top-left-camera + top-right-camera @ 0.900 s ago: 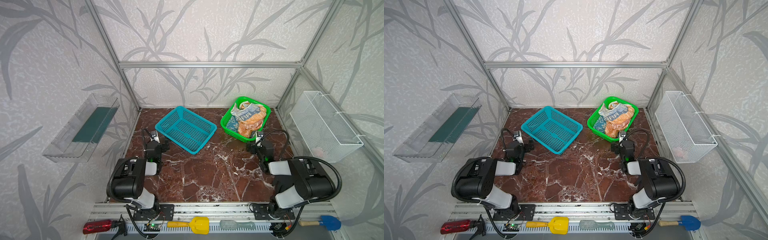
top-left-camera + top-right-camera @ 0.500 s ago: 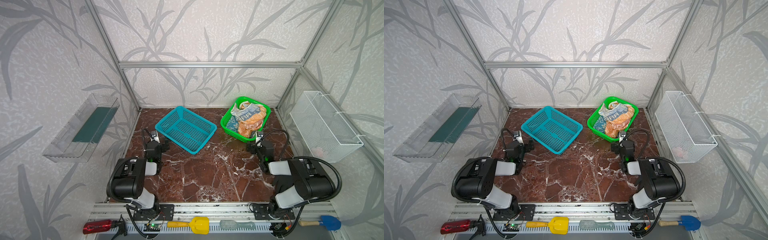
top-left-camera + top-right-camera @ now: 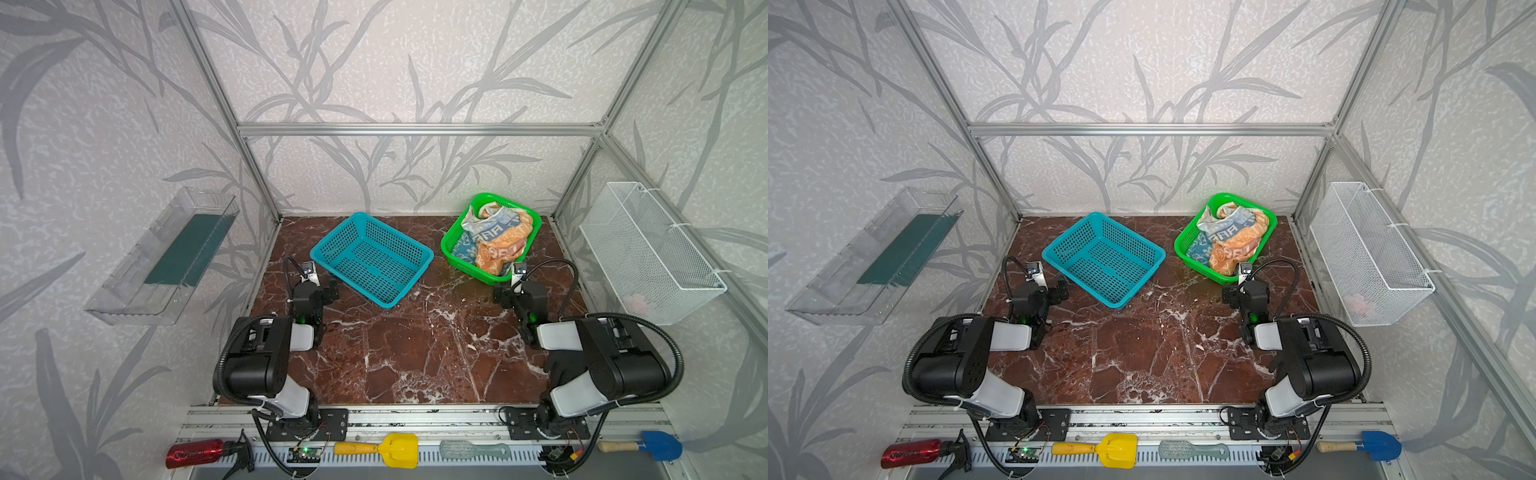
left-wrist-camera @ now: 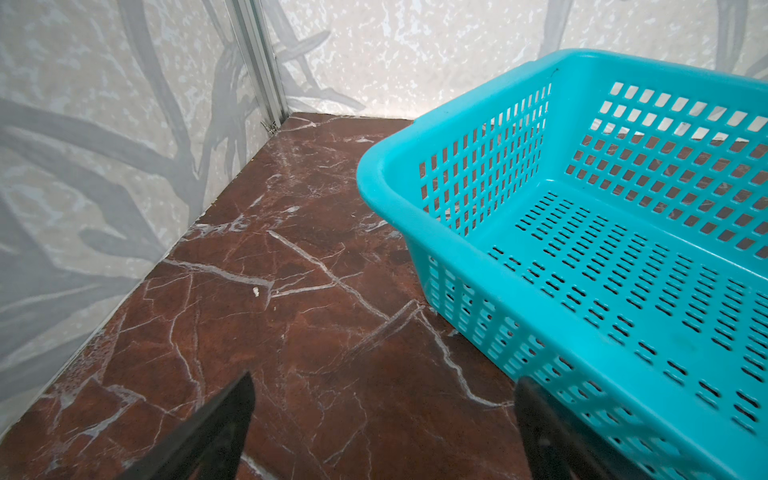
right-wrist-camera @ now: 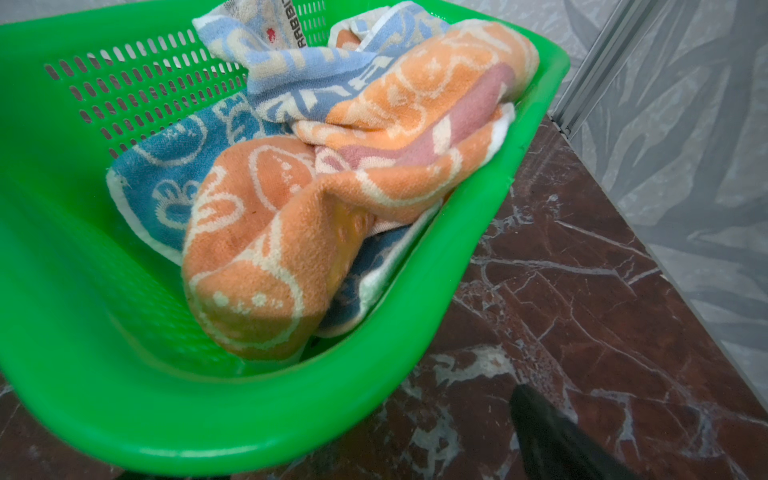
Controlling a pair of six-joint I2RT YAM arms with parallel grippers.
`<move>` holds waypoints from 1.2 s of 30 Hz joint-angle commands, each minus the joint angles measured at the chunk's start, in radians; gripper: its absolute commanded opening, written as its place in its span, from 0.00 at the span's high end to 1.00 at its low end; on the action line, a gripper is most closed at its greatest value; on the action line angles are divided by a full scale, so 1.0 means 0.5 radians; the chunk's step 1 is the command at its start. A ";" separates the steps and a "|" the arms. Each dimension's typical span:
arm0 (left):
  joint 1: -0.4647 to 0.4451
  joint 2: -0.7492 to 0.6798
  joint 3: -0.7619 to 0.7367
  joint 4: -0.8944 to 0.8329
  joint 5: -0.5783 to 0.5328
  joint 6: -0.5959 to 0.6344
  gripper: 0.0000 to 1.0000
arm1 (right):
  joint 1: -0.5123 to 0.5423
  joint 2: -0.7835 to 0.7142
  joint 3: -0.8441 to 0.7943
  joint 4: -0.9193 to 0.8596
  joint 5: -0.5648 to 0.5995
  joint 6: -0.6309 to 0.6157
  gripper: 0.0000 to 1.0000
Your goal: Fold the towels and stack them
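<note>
The towels (image 3: 496,241) (image 3: 1231,241) lie crumpled together in a green basket (image 3: 448,245) at the back right. In the right wrist view the orange bunny towel (image 5: 286,253) is in front, the teal-blue one (image 5: 166,183) lies under it, and the striped "RABBIT" one (image 5: 307,70) is behind. My right gripper (image 3: 515,289) rests low at the basket's near rim (image 5: 249,424); it is open and empty, with one finger (image 5: 540,424) showing. My left gripper (image 4: 384,386) (image 3: 321,287) is open over bare marble beside the empty teal basket (image 4: 374,174).
The teal basket (image 3: 428,254) stands at the back centre-left. A clear wall tray (image 3: 166,257) hangs on the left wall and a white wire basket (image 3: 648,249) on the right. A red bottle (image 3: 195,454), a yellow scoop (image 3: 395,449) and a blue scoop (image 3: 660,445) lie along the front rail.
</note>
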 commanded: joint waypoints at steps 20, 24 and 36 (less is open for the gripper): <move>0.009 0.012 0.031 0.033 0.014 0.015 0.01 | 0.006 -0.034 0.022 0.064 0.027 0.011 0.01; 0.008 0.012 0.029 0.034 0.002 0.008 0.01 | 0.006 -0.034 0.022 0.064 0.027 0.010 0.01; -0.111 -0.362 0.194 -0.580 -0.285 0.043 0.01 | 0.005 -0.122 0.028 -0.021 0.097 0.044 0.01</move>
